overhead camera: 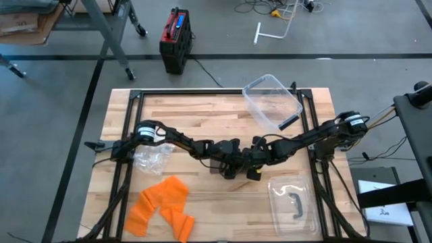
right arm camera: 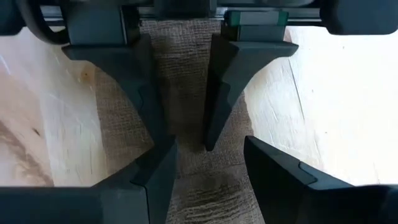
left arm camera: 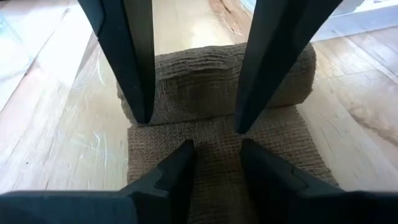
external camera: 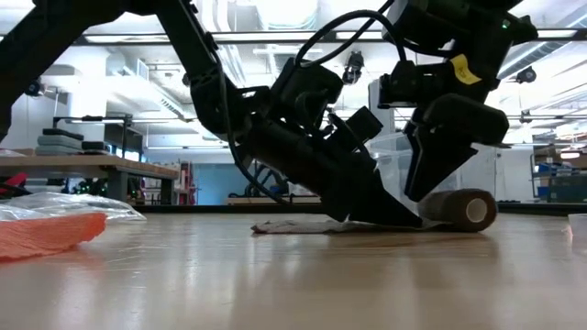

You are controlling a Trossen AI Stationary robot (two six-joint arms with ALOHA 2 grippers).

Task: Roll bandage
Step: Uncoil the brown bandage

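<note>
High view: wooden table (overhead camera: 202, 115), grey floor (overhead camera: 54, 88).

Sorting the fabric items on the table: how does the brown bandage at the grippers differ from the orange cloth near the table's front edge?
The brown bandage is partly rolled into a cylinder with a flat tail; the orange cloth lies loose and crumpled. The bandage sits between both grippers at the table's middle; the orange cloth lies apart, untouched. Both rest on the wooden table.

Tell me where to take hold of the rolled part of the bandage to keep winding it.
Probably the roll itself, across its width from above. It lies on its side as a short cylinder with the flat tail running out from under it. The right gripper already stands there, the left gripper on the tail.
</note>
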